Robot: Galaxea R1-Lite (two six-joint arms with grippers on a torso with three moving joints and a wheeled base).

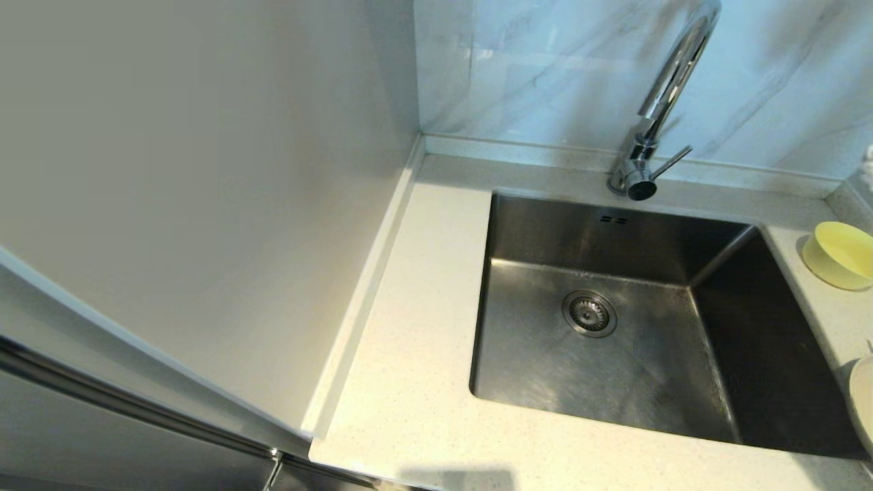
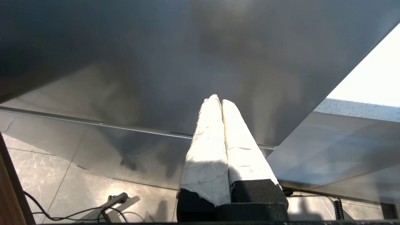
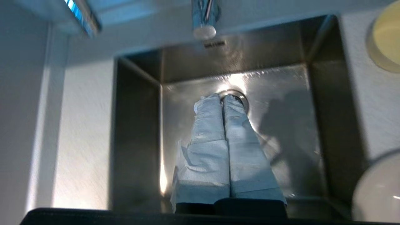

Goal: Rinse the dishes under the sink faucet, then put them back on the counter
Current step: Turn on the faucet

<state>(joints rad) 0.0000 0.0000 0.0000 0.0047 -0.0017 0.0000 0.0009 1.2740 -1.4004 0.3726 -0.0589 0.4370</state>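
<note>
The steel sink [image 1: 545,361] lies in the speckled counter [image 1: 409,382], with its drain strainer [image 1: 589,314] bare and the chrome faucet [image 1: 655,116] behind it. A pale-yellow bowl [image 1: 840,254] sits on the counter right of the basin, and the off-white plate [image 1: 863,402] shows only at the head view's right edge. Both also appear in the right wrist view: bowl [image 3: 387,37], plate [image 3: 378,190]. My right gripper [image 3: 222,97] is shut and empty, hanging over the sink [image 3: 175,78]. My left gripper [image 2: 218,100] is shut, facing a dark cabinet front. No chopsticks are in view. Neither arm shows in the head view.
A tall pale panel [image 1: 204,204] walls off the counter's left side. The grey-veined marble wall [image 1: 545,68] rises behind the faucet. In the left wrist view a tiled floor with cables [image 2: 78,212] lies below the cabinet.
</note>
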